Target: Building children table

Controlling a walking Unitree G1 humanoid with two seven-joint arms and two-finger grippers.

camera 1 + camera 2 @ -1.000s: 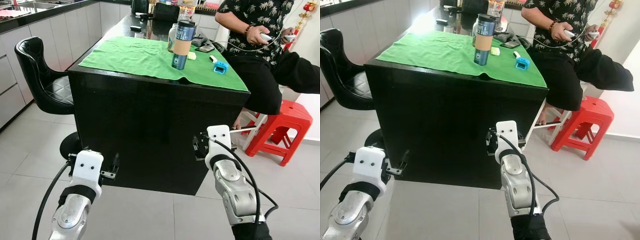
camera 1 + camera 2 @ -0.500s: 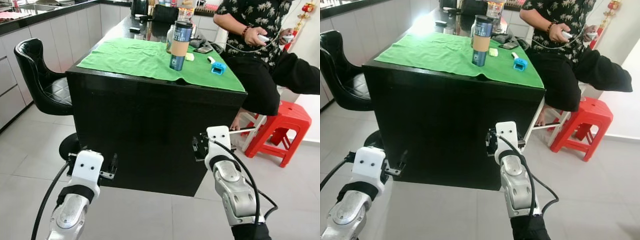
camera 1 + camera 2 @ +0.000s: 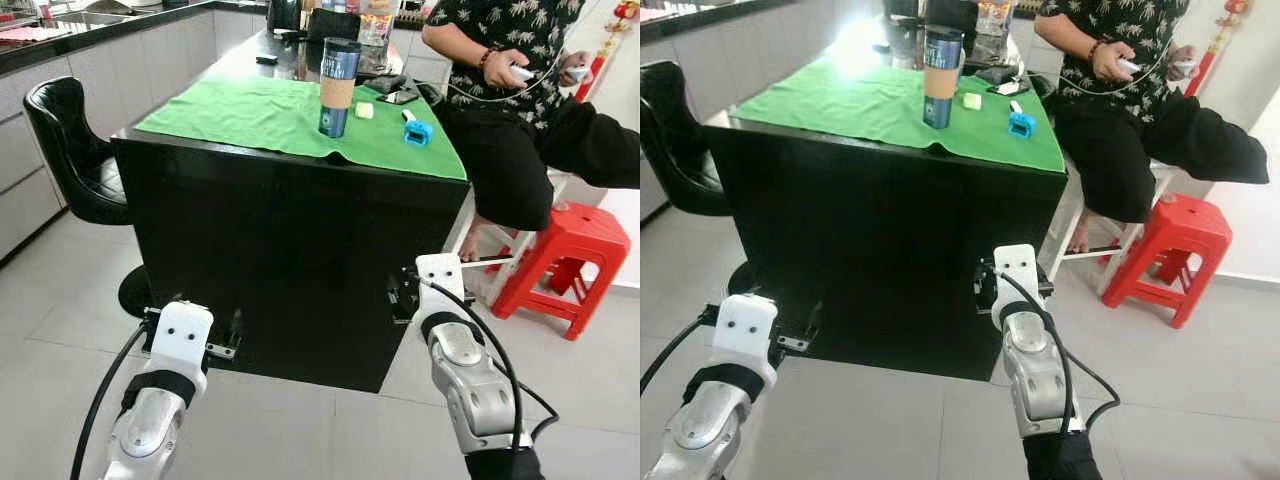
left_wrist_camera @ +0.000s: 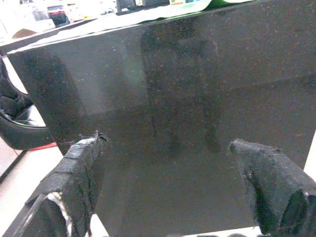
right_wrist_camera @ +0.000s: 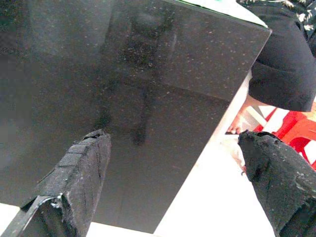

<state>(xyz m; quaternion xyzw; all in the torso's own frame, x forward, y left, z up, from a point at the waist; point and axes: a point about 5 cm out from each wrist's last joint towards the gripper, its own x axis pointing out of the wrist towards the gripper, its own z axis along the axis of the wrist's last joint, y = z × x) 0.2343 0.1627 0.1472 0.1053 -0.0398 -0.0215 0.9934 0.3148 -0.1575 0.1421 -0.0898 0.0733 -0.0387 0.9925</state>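
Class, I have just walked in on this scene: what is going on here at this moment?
A humanoid robot stands facing the end panel of a glossy black kitchen island. Its left gripper and right gripper are both open, low down in front of the panel, holding nothing. On top lies a green cloth carrying a tall blue and tan tumbler, a small blue object and a pale yellow piece. A person in a patterned shirt sits beside the island near a red plastic stool.
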